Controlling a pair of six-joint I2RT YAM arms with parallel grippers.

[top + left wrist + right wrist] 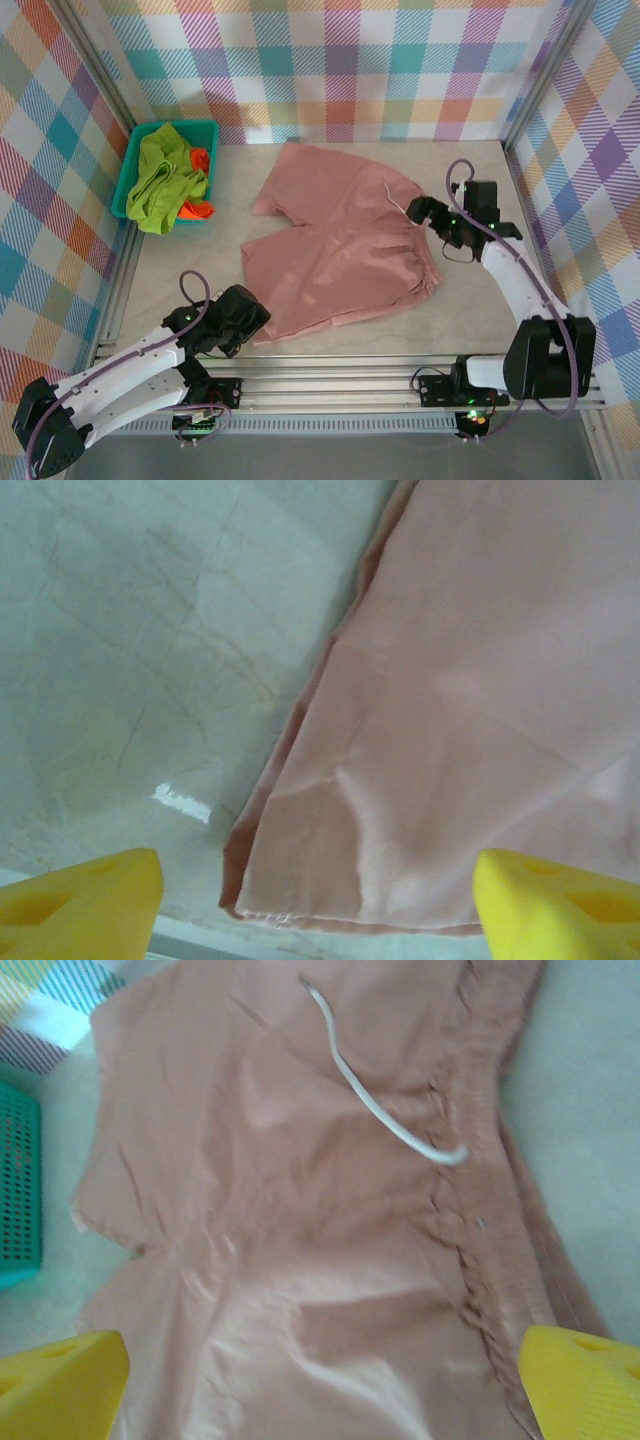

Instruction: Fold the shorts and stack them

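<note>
Left claw (252, 322) gapes astride the hem (330, 915) of the dusty pink cloth shorts (340, 240), right claw (428, 228) open over the waistband (480, 1210): pinch, then fold.

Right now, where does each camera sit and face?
Top external: above, behind the bases, looking down on table, pink shorts, teal basket, left gripper, right gripper.
Left wrist: on left arm, facing down at a leg hem; yellow fingers show.
Right wrist: on right arm, facing down at waistband, drawstring; yellow fingers show.
All share pink shorts.
</note>
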